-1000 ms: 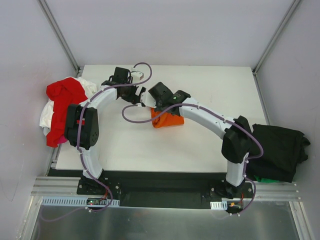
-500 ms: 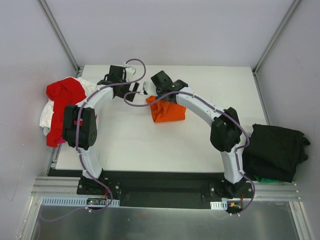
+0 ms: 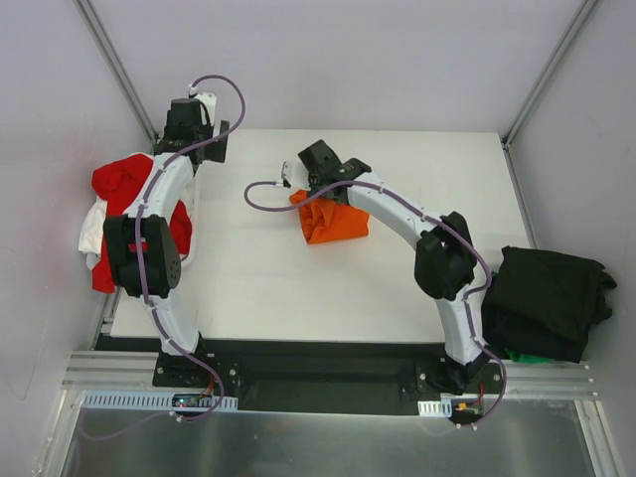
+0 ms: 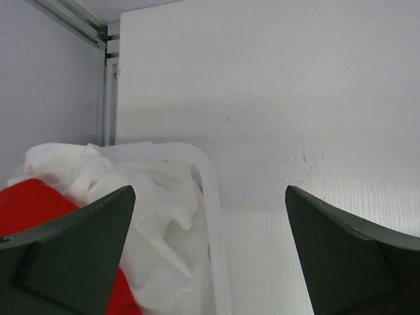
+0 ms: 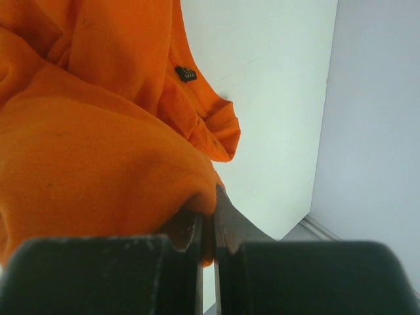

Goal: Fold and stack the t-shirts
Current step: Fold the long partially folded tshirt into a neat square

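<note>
- Table [image 3: 397,288]: white, flat top, with grey walls on three sides.
- Orange t-shirt [image 3: 336,221]: crumpled in a loose heap on the table, a little beyond its middle. It lies well apart from the other shirts. The right wrist view shows its folds and a small black neck label [image 5: 186,73].
- Right gripper [image 5: 209,220]: fingers clenched on a fold of the orange t-shirt, with cloth bunched between the tips. In the top view it sits at the far edge of that heap.
- Left gripper [image 4: 210,190]: fingers spread wide and grasping nothing. It hangs over the far left corner of the table, above the shirt pile.
- Left arm [image 3: 164,199]: reaches along the left edge of the table towards the far corner, with a purple cable [image 3: 224,94] looping at the wrist.
- Red t-shirt [image 3: 124,184]: bunched on top of the pile at the table's left edge.
- White t-shirt [image 3: 94,227]: crumpled under and beside the red one. The left wrist view shows it touching a pale curved rim [image 4: 213,197].
- Black t-shirt [image 3: 552,298]: a dark folded bundle off the right edge of the table, beside the right arm's base. Something green [image 3: 527,355] shows beneath it.
</note>
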{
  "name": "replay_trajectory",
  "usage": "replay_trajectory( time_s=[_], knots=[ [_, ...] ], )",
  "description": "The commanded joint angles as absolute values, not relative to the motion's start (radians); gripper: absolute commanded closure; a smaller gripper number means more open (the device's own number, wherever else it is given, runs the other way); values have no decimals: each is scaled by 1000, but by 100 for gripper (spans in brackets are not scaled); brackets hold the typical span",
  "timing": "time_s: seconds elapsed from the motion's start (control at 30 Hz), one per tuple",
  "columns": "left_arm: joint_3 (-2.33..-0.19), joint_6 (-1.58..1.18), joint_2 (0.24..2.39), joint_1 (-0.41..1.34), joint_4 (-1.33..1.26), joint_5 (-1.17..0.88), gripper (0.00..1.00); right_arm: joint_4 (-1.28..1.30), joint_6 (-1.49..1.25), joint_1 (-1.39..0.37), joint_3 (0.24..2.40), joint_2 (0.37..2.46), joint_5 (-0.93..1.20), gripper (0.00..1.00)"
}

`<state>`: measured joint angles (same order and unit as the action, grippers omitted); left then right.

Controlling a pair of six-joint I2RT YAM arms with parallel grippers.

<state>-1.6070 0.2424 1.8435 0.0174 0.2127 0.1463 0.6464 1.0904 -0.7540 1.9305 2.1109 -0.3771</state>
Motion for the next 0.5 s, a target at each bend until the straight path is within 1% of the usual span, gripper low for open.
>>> replay_trajectory(
  time_s=[0.0,0.1,0.33,0.47],
  knots=[
    [-1644,230,1784,14,199,187,1,604,1112,-756,2003,2163,-371,99],
    [-1638,232,1775,14,199,183,1,598,1112,-755,2034,2198,-368,99],
    [-1612,230,1755,14,199,163,1,483,1154,-749,2033,2250,-416,99],
    [-1603,232,1753,14,199,158,1,428,1183,-744,2037,2272,-443,96]
  ],
)
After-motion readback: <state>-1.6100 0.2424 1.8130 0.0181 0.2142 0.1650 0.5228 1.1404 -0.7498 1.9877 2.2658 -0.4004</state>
